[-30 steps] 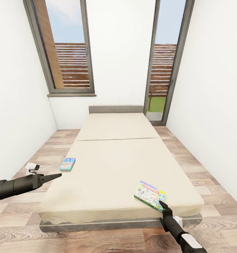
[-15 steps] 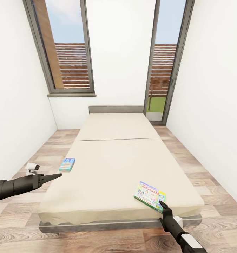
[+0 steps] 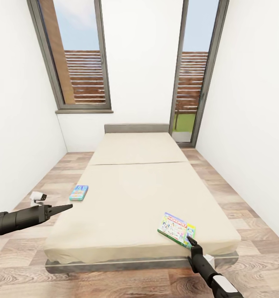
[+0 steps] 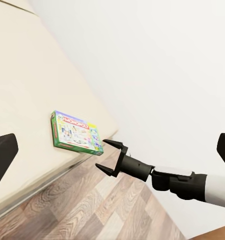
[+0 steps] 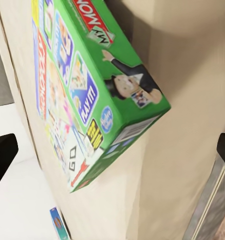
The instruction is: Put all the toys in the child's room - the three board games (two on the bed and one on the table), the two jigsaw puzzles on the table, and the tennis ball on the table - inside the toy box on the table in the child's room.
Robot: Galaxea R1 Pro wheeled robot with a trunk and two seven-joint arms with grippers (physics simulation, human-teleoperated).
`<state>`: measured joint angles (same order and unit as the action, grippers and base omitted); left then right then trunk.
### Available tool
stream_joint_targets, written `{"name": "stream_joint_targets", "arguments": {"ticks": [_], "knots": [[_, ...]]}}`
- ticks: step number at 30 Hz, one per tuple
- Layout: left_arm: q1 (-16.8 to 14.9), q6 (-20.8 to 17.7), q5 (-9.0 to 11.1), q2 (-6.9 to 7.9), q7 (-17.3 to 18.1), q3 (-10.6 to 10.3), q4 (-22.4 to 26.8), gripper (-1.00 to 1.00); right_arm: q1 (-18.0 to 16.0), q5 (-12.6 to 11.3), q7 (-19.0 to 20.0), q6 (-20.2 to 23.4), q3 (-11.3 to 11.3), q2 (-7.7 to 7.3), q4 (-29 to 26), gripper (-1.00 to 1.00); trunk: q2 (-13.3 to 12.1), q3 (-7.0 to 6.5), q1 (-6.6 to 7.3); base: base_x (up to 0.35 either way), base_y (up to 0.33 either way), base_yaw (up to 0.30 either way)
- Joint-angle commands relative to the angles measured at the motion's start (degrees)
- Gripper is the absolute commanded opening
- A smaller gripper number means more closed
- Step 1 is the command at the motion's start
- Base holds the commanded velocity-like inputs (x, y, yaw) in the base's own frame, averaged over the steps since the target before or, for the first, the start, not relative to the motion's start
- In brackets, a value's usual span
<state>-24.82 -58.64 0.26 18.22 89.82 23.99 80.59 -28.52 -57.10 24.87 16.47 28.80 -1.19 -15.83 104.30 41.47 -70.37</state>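
Right gripper (image 3: 189,241) spread wide just short of the flat green-edged board game box (image 3: 176,229) at the near corner of the beige bed (image 3: 131,198), left gripper (image 3: 67,207) spread wide open off the bed's side, small blue board game box (image 3: 79,193) beyond.

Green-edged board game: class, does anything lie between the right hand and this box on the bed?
Nothing visible does. The right hand, open, sits just off the bed's corner, facing the green-edged board game across bare mattress.
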Motion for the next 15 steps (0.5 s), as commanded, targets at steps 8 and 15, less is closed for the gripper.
{"name": "stream_joint_targets", "arguments": {"ticks": [8,15], "knots": [[0.0,-0.6,0.0,0.02,0.2,0.0,0.0,1.00,0.0,-0.4,0.1,0.5,0.3,-0.11,0.0,1.00,2.0,0.96,-1.10,0.000,0.000,0.000],[0.0,-0.6,0.0,0.05,0.2,0.0,0.0,1.00,0.0,-0.4,0.1,0.5,0.3,-0.05,0.0,1.00,2.0,0.96,-1.10,0.000,0.000,0.000]]}}
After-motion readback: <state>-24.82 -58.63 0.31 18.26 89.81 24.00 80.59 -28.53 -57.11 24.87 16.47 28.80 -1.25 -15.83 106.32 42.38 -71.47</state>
